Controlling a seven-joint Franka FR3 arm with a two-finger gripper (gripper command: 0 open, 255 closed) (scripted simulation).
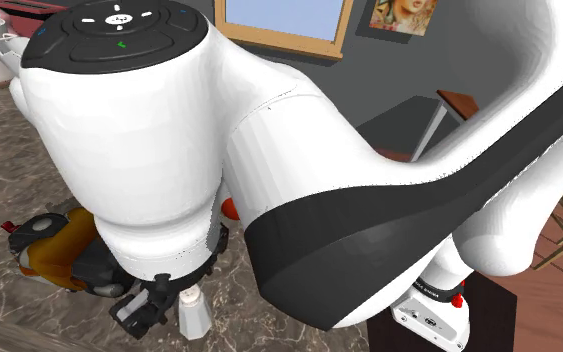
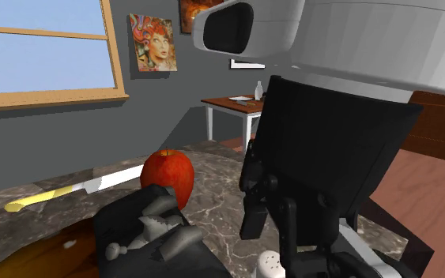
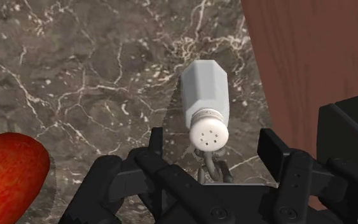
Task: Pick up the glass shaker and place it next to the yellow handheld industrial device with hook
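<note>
Broadly, the dark marble table (image 3: 75, 76) carried everything, and its edge ran near the shaker. The white arm (image 1: 299, 150) reached over the yellow-orange device (image 1: 57, 250), with the red apple (image 2: 169, 175) close to it. The likeliest trouble, I judged, was a lopsided squeeze tipping the slim white shaker (image 3: 204, 102) toward that edge, or its smooth sides slipping during the lift. It stood upright on the table between the 2 fingers (image 3: 270, 147), which were spread apart and touched neither side of it.
</note>
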